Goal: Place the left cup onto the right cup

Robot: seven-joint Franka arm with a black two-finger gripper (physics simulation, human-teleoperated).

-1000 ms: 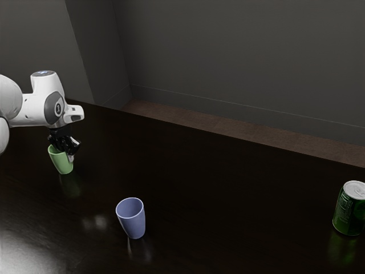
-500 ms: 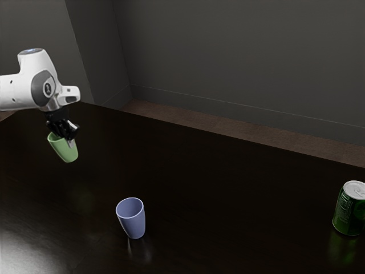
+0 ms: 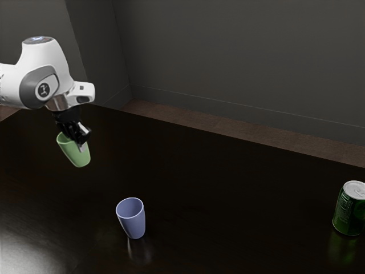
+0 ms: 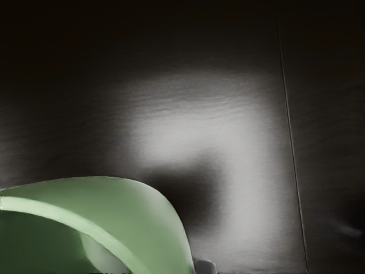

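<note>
My gripper (image 3: pixel 76 135) is shut on the rim of a green cup (image 3: pixel 75 151), which hangs tilted in the air above the dark table at the exterior view's left. A lavender cup (image 3: pixel 132 217) stands upright on the table, lower and to the right of the held cup, well apart from it. In the wrist view the green cup (image 4: pixel 97 228) sits close under my hand, its rim and inner wall showing over the glossy table.
A green soda can (image 3: pixel 349 209) stands near the exterior view's right edge. The dark wooden table (image 3: pixel 228 182) stretches wide between the cups and the can. A grey wall runs along the back.
My hand has risen and moved toward the exterior view's right with the green cup, which left the table. The lavender cup and the can have stayed put.
</note>
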